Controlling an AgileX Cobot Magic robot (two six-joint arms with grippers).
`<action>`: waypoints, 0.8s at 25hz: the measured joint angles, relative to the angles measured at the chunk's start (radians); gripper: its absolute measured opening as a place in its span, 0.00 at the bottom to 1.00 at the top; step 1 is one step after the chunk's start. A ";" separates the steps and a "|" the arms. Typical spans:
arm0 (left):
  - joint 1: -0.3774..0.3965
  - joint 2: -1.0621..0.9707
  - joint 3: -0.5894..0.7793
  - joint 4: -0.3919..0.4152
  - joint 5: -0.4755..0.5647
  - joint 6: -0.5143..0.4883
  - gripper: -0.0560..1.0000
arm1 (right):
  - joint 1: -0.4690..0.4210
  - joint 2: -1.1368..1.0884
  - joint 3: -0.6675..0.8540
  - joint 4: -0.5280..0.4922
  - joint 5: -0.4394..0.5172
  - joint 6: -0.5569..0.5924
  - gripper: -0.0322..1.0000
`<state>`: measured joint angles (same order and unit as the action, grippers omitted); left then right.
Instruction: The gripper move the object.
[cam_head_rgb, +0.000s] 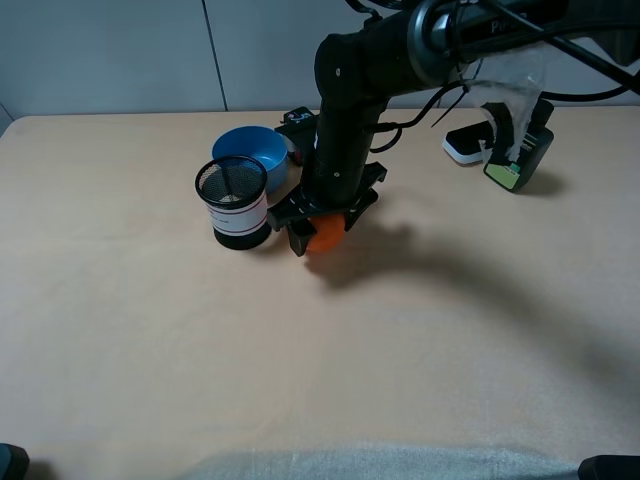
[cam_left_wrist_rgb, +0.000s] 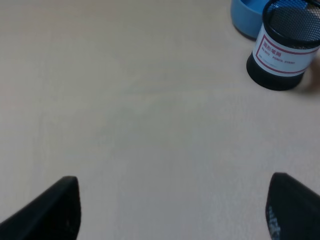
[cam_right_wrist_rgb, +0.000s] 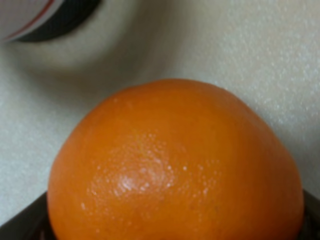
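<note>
R fingers (cam_head_rgb: 298, 240) clamped on mandarin (cam_head_rgb: 327, 234) | L fingers (cam_left_wrist_rgb: 52, 210) wide apart

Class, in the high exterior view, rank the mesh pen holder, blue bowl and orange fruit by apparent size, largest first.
Largest, unranked: mesh pen holder and blue bowl. They look similar in width, and the bowl is partly hidden.
Smallest: orange fruit, though the right gripper covers part.

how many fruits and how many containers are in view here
fruit: 1, the mandarin
containers: 2, the blue bowl and the mesh pen holder
total: 3
</note>
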<state>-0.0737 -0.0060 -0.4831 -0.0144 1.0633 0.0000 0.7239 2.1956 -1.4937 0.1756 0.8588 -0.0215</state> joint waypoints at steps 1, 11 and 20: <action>0.000 0.000 0.000 0.000 0.000 0.000 0.76 | 0.000 0.000 0.000 0.000 0.000 0.000 0.56; 0.000 0.000 0.000 0.000 0.000 0.000 0.76 | 0.000 0.000 0.000 0.000 -0.001 -0.001 0.56; 0.000 0.000 0.000 0.000 0.000 0.000 0.76 | 0.000 0.000 0.000 0.000 0.015 -0.001 0.57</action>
<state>-0.0737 -0.0060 -0.4831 -0.0144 1.0633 0.0000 0.7239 2.1956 -1.4937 0.1756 0.8737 -0.0222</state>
